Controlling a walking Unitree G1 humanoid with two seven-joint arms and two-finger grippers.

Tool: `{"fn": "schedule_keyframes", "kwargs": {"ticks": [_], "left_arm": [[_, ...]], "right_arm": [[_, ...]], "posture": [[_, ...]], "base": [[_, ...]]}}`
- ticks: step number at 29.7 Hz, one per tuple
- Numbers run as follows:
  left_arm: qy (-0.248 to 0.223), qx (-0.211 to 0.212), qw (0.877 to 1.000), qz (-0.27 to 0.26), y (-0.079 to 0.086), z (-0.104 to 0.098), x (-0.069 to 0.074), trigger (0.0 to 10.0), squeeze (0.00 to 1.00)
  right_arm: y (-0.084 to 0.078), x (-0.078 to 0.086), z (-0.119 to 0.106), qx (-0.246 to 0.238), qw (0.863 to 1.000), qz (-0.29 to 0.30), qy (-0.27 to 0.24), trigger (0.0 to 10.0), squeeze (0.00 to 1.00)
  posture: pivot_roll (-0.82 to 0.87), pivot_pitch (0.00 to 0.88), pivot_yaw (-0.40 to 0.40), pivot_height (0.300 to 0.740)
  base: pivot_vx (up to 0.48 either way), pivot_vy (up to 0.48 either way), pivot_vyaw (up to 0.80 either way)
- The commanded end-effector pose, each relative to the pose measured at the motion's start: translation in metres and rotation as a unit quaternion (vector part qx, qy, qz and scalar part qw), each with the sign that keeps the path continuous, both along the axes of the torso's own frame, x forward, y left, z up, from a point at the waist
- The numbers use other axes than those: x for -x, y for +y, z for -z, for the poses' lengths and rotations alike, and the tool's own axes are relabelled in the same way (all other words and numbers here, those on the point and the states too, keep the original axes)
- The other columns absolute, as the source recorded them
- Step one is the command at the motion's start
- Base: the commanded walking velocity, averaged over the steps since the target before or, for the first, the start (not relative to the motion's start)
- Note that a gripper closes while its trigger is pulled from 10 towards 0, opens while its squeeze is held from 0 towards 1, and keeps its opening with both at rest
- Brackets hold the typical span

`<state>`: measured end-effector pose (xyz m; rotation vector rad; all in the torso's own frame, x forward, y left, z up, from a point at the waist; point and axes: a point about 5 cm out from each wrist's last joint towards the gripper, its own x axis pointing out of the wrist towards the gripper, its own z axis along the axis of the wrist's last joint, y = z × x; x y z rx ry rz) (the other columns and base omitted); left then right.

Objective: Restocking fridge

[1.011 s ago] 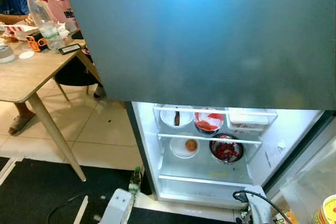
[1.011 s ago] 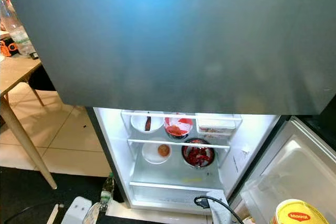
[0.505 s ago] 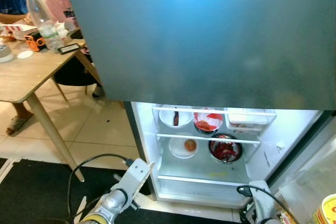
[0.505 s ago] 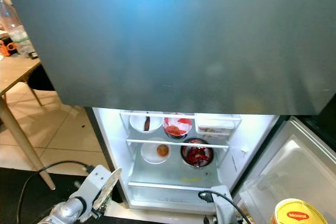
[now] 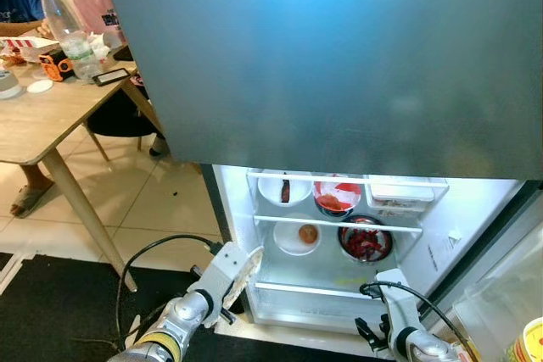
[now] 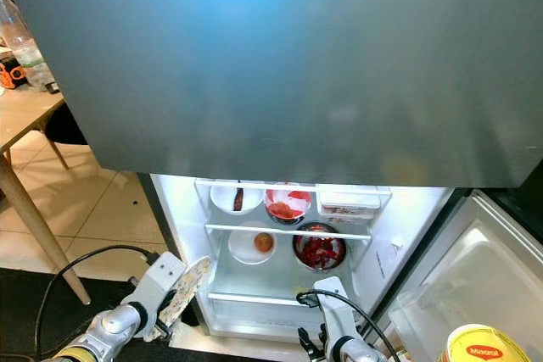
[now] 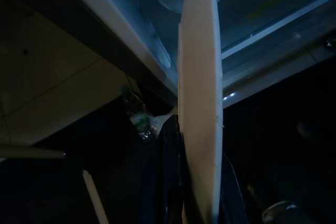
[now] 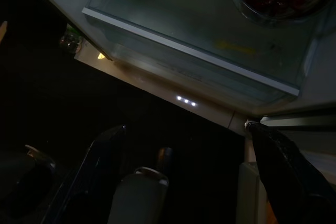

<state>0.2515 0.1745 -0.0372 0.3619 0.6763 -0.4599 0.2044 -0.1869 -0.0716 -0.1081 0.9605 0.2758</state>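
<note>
- Left eye view: the fridge (image 5: 339, 235) stands open, its lit lower compartment below a closed grey upper door (image 5: 322, 57). The left gripper (image 5: 240, 270) is raised at the compartment's lower left corner, its jaws pinching a white plate (image 5: 246, 267) held on edge. A wooden table (image 5: 38, 120) with a clear bottle (image 5: 66, 27) stands off to the left, people seated behind it.
- Right eye view: a yellow tub (image 6: 482, 347) reading "Maggi" sits in the door shelf at the right. On the shelves: a bowl of red food (image 6: 320, 248), a plate with an orange item (image 6: 253, 244).
- Left wrist view: the plate, seen edge-on, is thin and white along its edge, just before the lower shelf's front edge.
- Right wrist view: the right gripper (image 8: 184, 161) hangs before the compartment's bottom front edge, jaws spread wide, holding nothing.
</note>
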Motion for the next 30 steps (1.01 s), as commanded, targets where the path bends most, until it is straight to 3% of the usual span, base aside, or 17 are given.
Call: {"fn": "schedule_keyframes", "kwargs": {"ticks": [1,7,16,21,30], "left_arm": [[-0.007,0.028,1.0,-0.009,-0.004,-0.003,-0.004,10.0,0.0],[0.003,0.059,0.998,-0.031,-0.006,0.0,0.001,10.0,0.0],[-0.011,0.108,0.991,-0.077,-0.005,-0.005,-0.004,10.0,0.0],[-0.028,0.184,0.977,-0.108,-0.009,-0.013,-0.013,10.0,0.0],[-0.044,0.26,0.961,-0.089,-0.018,-0.025,-0.023,10.0,0.0]], "right_arm": [[0.007,-0.007,-0.004,-0.008,1.0,-0.026,-0.012,10.0,0.0],[0.007,-0.016,-0.01,-0.042,0.999,-0.004,-0.032,10.0,0.0],[0.011,-0.021,-0.012,-0.036,0.999,0.007,-0.036,10.0,0.0],[0.004,-0.028,-0.016,-0.028,0.998,0.033,-0.051,10.0,0.0],[-0.006,-0.032,-0.02,-0.02,0.996,0.068,-0.063,10.0,0.0]], "posture": [[-0.03,0.0,0.018,0.74],[-0.03,0.0,0.023,0.74],[-0.03,0.0,0.025,0.731],[-0.03,0.0,0.024,0.706],[-0.03,0.0,0.025,0.671]], "base": [[0.0,0.0,0.0],[0.0,0.0,0.0],[0.0,0.0,0.0],[0.0,0.0,0.0],[0.0,0.0,0.0]]}}
